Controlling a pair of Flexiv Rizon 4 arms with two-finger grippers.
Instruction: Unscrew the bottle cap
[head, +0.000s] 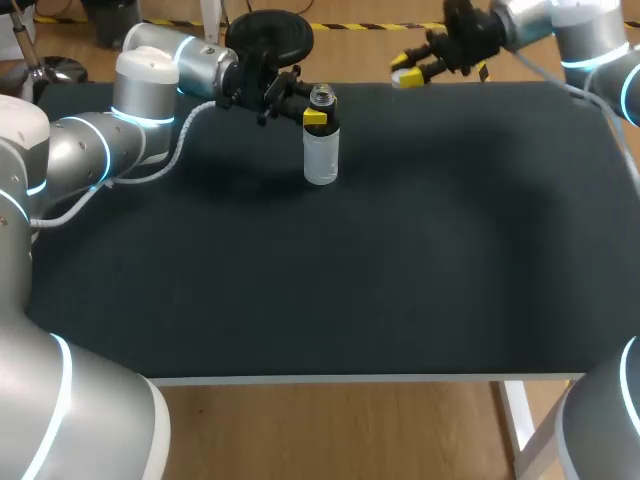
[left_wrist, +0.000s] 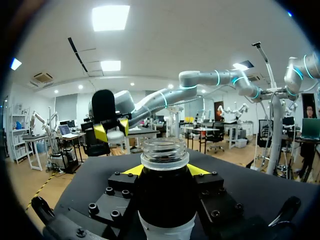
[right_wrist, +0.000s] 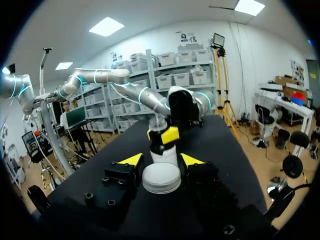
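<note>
A clear bottle (head: 321, 152) stands upright on the black table at the back, its mouth (left_wrist: 164, 150) open with no cap on it. My left gripper (head: 314, 117) is shut on the bottle's neck, one yellow tip on each side in the left wrist view. My right gripper (head: 410, 73) hangs above the table's far edge, to the right of the bottle and apart from it. In the right wrist view the white cap (right_wrist: 161, 178) sits between its fingers, held from both sides. The bottle (right_wrist: 163, 151) shows just ahead of the cap.
The black table top (head: 400, 260) stretches wide in front of the bottle. My left arm (head: 150, 90) lies along the back left edge, and my right arm (head: 560, 30) comes in over the back right corner.
</note>
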